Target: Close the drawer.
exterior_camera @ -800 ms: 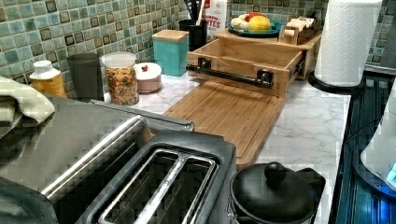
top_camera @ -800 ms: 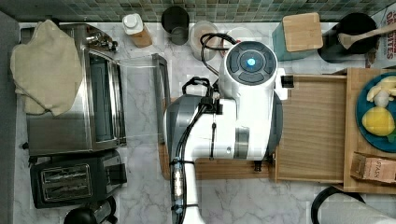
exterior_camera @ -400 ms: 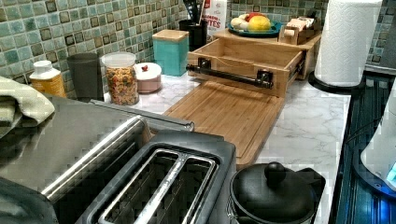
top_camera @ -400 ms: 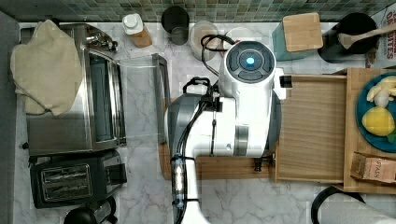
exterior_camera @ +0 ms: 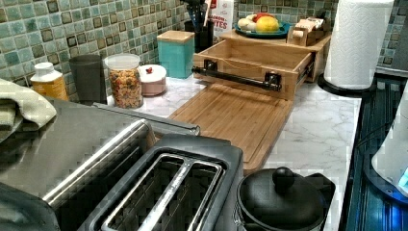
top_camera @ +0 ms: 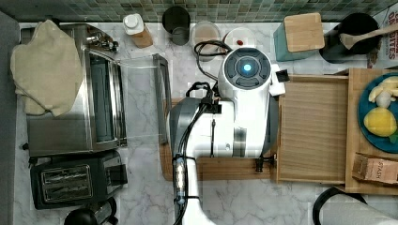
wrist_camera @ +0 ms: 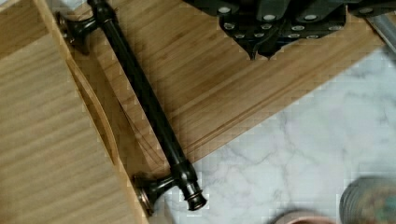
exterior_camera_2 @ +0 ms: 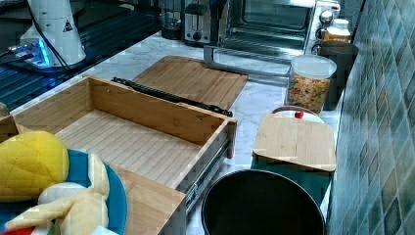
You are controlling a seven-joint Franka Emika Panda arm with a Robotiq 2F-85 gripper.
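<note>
Wrist view shows the tool (wrist_camera: 261, 51) above the cutting board (wrist_camera: 224, 88), its fingers seemingly pressed together on nothing, well short of the dark bar handle (wrist_camera: 144, 107). The drawer (exterior_camera_2: 132, 142), a shallow bamboo-coloured tray with thin walls, stands pulled out on the bench (exterior_camera: 317, 120). Rigid and probably light on its metal slides, it should shut with a push on the handle or front.

marble counter (top_camera: 141, 187), cutting board (exterior_camera: 231, 115), toaster (top_camera: 75, 185), toaster oven (top_camera: 70, 117)
</note>
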